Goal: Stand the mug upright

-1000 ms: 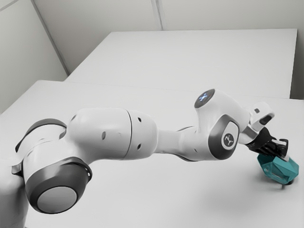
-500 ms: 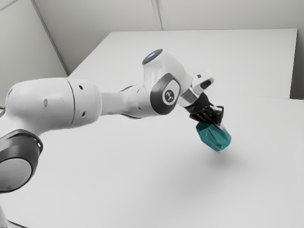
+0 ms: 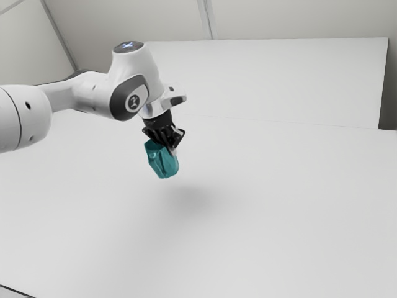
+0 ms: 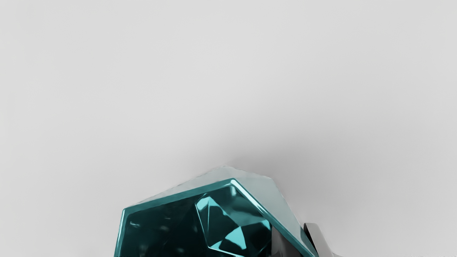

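Note:
My gripper [image 3: 172, 148] holds the teal faceted mug [image 3: 162, 164] by its wall, in the air above the table in the exterior view. The mug's rim faces up toward the hand and its body leans slightly, base toward the exterior view's right. Seen from the wrist, the mug [image 4: 160, 228] shows its open mouth and dark interior. The gripper [image 4: 302, 241] is shut on the wall there, one finger inside the mouth and the other against the outside.
The white table [image 3: 279, 217] spreads below the mug, whose soft shadow falls on it. A second white surface [image 3: 267, 74] lies behind, with pale walls [image 3: 298, 18] beyond it.
The arm has swung far toward the exterior view's left, carrying the mug along and up off the table. The mug stands closer to upright than it did a second ago.

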### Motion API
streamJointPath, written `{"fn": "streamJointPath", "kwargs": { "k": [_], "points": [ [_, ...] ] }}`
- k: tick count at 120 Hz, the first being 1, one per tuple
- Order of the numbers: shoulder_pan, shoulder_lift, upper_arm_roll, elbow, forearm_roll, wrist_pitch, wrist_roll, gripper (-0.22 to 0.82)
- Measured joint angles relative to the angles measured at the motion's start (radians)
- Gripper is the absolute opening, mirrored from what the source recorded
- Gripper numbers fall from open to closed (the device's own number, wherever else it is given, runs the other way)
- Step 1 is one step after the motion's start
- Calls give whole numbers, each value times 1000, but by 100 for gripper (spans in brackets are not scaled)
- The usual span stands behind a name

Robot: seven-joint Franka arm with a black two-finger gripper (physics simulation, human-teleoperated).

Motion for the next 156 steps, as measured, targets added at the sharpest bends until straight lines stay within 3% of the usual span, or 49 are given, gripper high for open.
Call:
{"fn": "streamJointPath", "kwargs": {
  "k": [44,101,156],
  "points": [
    [103,50,-2,-3,33,-52,-10,-18],
    [106,121,-11,-23,-1,66,-15,-18],
    [106,148,-15,-25,-8,83,-18,-18]
  ]
}}
